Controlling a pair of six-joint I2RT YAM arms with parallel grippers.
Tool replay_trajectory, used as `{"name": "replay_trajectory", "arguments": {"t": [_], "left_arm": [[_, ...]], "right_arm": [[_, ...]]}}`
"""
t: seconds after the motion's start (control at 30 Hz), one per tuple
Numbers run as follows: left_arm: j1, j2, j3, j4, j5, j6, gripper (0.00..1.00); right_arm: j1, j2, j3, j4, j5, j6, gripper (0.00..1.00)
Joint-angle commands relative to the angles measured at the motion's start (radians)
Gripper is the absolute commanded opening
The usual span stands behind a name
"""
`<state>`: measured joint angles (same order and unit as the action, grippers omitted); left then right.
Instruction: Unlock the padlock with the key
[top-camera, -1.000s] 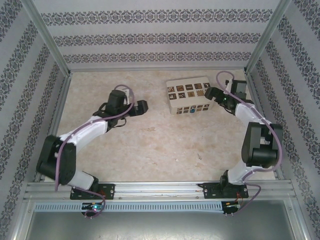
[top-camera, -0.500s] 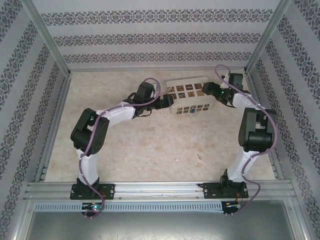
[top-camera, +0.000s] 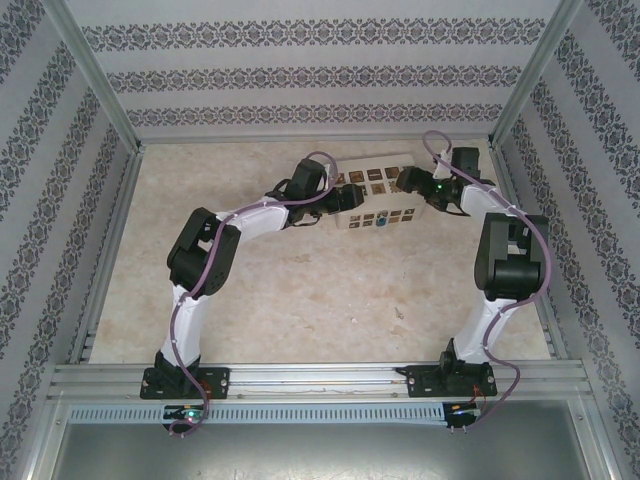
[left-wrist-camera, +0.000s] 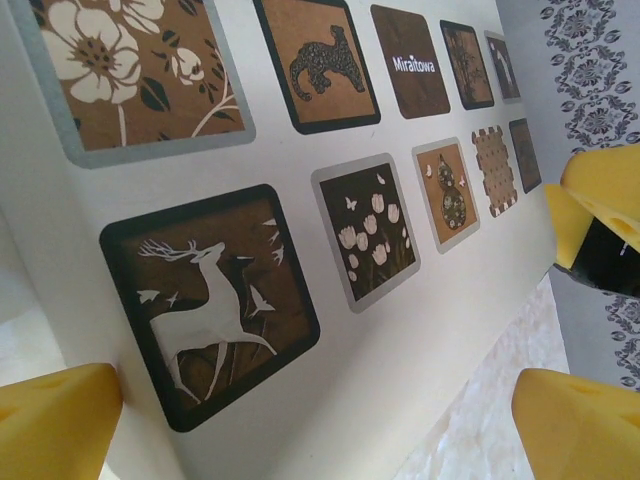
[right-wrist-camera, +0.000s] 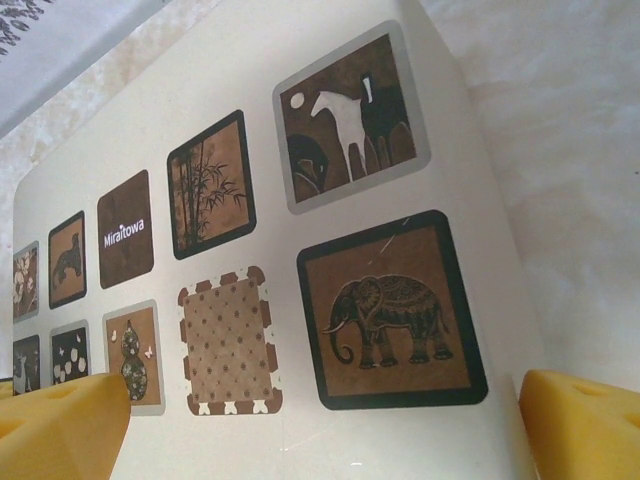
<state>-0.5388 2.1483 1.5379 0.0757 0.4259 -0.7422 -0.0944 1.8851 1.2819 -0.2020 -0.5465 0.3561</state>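
Starting at the left of the top view, finding the white-and-black left robot arm (top-camera: 205, 255) rising from its base at the silver aluminium near rail (top-camera: 310, 378) and bending rightward over the pale marbled beige table (top-camera: 300, 290); tracing it to the left gripper (top-camera: 350, 197), hovering at the left end of the flat white cardboard box printed with brown picture tiles (top-camera: 380, 187). Looking through the left wrist camera, seeing the left gripper (left-wrist-camera: 320, 430) with jaws standing wide apart, one yellow wedge-shaped fingertip pad (left-wrist-camera: 55, 425) sitting right at the box's (left-wrist-camera: 420, 330) near edge below a deer tile, contact being impossible to confirm, the other pad over the bare table. Moving right across the box lying flat at the far middle of the table, meeting the right gripper (top-camera: 405, 180) at its right end, facing the left one, with its yellow pads also appearing in the left wrist view. Looking through the right wrist camera, seeing the right gripper (right-wrist-camera: 320, 435) likewise spread open and holding nothing, one yellow pad (right-wrist-camera: 60, 430) low over the box top (right-wrist-camera: 250, 90), the other just off the box's right edge beside an elephant tile. Ending with the black-and-white right robot arm (top-camera: 510, 265) climbing from its base beside the grey-patterned striped wallpaper panels (top-camera: 600, 200). Being unable to tell where the tiny blue padlock is lying
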Motion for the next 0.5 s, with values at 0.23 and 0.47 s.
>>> {"name": "replay_trajectory", "arguments": {"t": [0.23,0.47], "left_arm": [[-0.012,-0.065,-0.037,0.013,0.044,0.017,1.0],[0.004,-0.151,-0.13,0.046,0.043,0.025,0.99]], "right_arm": [[0.098,-0.12,-0.123,-0.005,-0.116,-0.006,0.98],[0.166,-0.21,-0.234,0.046,-0.104,0.03,0.98]]}}
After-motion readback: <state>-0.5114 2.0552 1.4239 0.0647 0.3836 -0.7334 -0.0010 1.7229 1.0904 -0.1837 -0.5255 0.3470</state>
